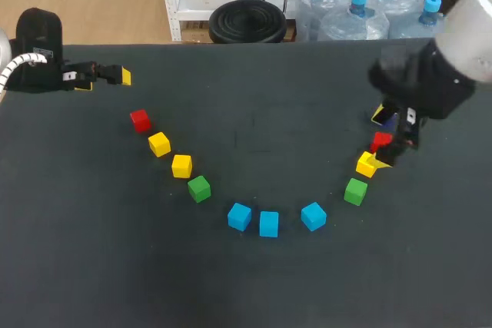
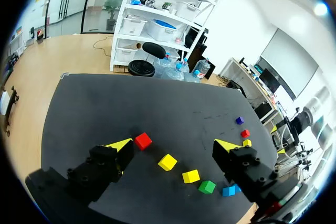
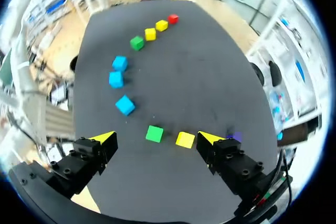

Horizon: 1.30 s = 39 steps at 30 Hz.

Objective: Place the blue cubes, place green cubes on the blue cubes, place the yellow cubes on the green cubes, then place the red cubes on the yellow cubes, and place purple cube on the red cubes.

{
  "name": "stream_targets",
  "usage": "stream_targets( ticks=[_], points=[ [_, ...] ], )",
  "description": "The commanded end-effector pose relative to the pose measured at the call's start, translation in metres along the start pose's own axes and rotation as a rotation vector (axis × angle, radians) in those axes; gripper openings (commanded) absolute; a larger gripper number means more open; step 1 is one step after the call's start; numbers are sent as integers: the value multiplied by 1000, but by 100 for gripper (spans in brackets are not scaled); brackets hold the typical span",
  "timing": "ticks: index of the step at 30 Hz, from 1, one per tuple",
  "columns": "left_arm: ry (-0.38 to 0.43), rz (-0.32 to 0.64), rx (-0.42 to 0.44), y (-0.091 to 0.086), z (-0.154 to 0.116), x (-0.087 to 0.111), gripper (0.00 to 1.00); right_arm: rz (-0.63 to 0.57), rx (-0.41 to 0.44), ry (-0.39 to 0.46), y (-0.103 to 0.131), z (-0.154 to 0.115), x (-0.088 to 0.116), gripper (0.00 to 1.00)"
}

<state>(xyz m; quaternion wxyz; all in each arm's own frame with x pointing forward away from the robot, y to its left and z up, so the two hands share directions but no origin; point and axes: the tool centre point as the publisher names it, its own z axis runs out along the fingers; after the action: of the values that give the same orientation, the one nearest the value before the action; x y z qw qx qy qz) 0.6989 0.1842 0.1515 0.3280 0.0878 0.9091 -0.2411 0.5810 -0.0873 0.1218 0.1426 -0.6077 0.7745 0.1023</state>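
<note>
right now, we are hovering our right fingers (image 3: 104, 140) over the right end of the arc. they are spread wide and holding nothing. the green cube (image 3: 154, 134) and yellow cube (image 3: 185, 139) are lying just ahead of them, and the purple cube (image 3: 234, 137) is peeking out beside one finger. the colours are running outward from three blue cubes (image 1: 268, 223) at the middle of the tabletop (image 1: 254, 74), so "on" seems to be meaning next along the chain, not stacked. in the head view the right red cube (image 1: 380, 141) is sitting just past the yellow one, under our wrist, and the purple is showing only dimly beyond it. we are judging the purple placement to be the step in hand, since that cube is closing off this side. our left fingers (image 2: 122, 146) are resting wide and empty just beside the left red cube (image 2: 143, 140), well apart from the right arm, likely so as not to be crowding it.
</note>
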Motion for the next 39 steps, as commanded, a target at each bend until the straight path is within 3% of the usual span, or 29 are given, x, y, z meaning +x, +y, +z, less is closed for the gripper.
stream_targets(
  ticks=[1,7,16,19,24,30,39],
  points=[
    [-4,1,6,2,1,1,100,-65,-56,83,-8,-1,-9,100],
    [-4,1,6,2,1,1,100,-65,-56,83,-8,-1,-9,100],
    [-4,1,6,2,1,1,100,-369,-85,171,14,0,-71,100],
    [-4,1,6,2,1,1,100,-460,-94,231,24,7,-81,100],
    [-4,1,6,2,1,1,100,-563,-144,280,39,30,-82,100],
    [-4,1,6,2,1,1,100,-562,-171,334,46,52,-74,100],
    [-4,1,6,2,1,1,100,-560,-212,287,60,75,-57,100]
  ],
)
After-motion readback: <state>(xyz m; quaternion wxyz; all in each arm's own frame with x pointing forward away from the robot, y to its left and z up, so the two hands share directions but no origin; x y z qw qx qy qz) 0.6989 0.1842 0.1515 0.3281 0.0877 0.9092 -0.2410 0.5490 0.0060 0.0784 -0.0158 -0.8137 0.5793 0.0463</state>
